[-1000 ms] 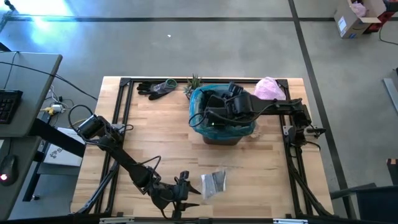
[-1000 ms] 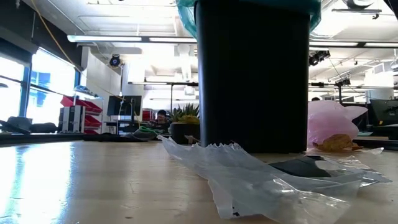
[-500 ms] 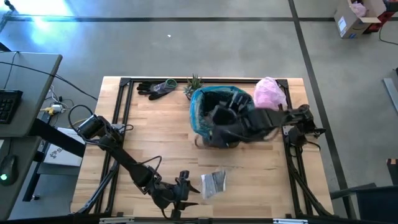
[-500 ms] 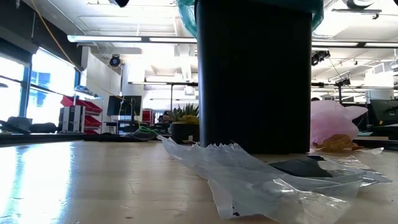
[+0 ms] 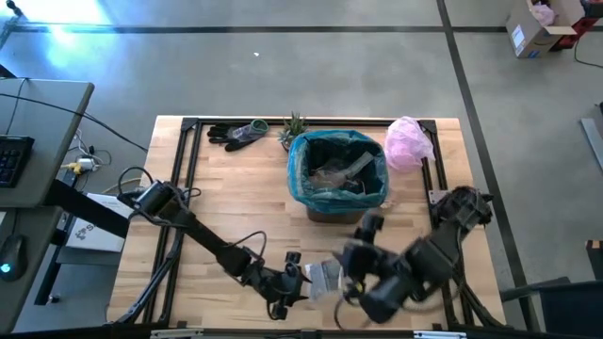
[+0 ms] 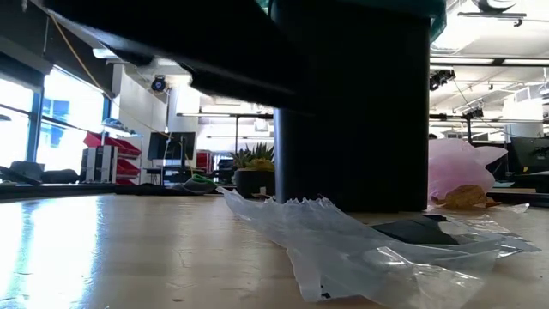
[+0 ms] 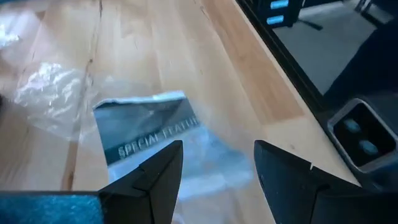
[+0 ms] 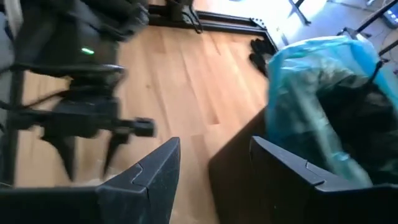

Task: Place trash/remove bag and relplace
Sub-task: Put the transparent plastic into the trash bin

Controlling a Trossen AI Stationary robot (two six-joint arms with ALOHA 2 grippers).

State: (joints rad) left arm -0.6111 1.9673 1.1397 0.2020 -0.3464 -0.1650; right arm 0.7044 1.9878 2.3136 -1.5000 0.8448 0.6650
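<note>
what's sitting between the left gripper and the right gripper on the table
The silvery wrapper under clear plastic, seen from above between the left gripper and right gripper.

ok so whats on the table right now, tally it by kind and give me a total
bin with teal bag: 1
pink bag: 1
plant: 1
dark gloves: 1 heap
wrappers on the table: 1 clear cluster with a dark printed piece in it
robot grippers: 2, left gripper and right gripper, both open near the wrappers
total: 7
</note>
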